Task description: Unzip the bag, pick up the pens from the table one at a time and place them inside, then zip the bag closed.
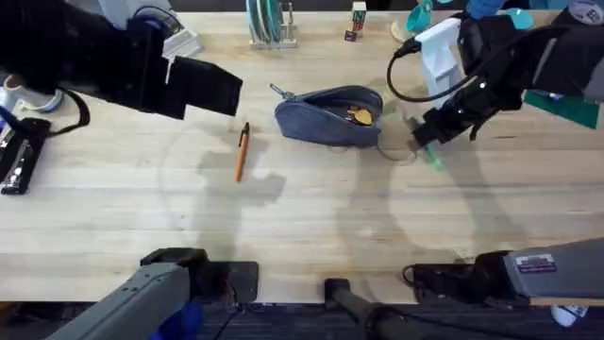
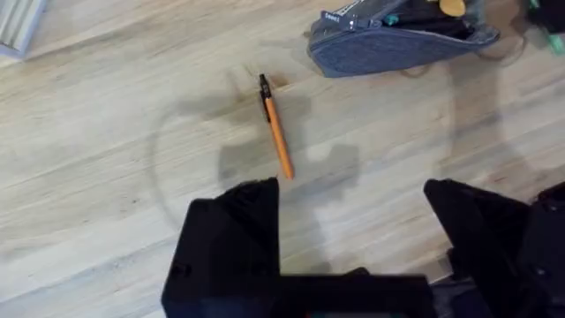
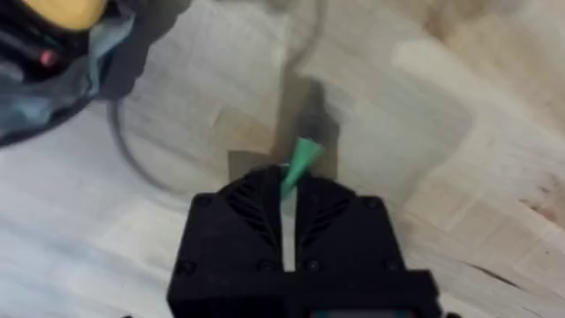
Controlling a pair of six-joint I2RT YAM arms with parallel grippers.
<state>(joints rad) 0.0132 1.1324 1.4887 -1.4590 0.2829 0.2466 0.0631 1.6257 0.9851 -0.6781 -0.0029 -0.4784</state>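
The grey-blue bag (image 1: 326,118) lies at the middle back of the table (image 1: 311,227), its zipper open, with something yellow showing inside. The orange pen (image 1: 242,151) lies on the wood to the left of the bag. My left gripper (image 1: 203,90) hovers open above the table, left of this pen; in the left wrist view the orange pen (image 2: 276,128) and the bag (image 2: 402,44) lie beyond its spread fingers (image 2: 234,238). My right gripper (image 1: 425,142) is just right of the bag, shut on the green pen (image 1: 432,159), whose green end (image 3: 302,159) sticks out between the fingers (image 3: 256,221).
The thin looped shadow of my right arm's cable lies by the bag's right end. A rack with plates (image 1: 267,24) and small items (image 1: 357,21) stand along the back edge. A black tool (image 1: 19,156) lies at the far left. A green cloth (image 1: 566,106) is at the right.
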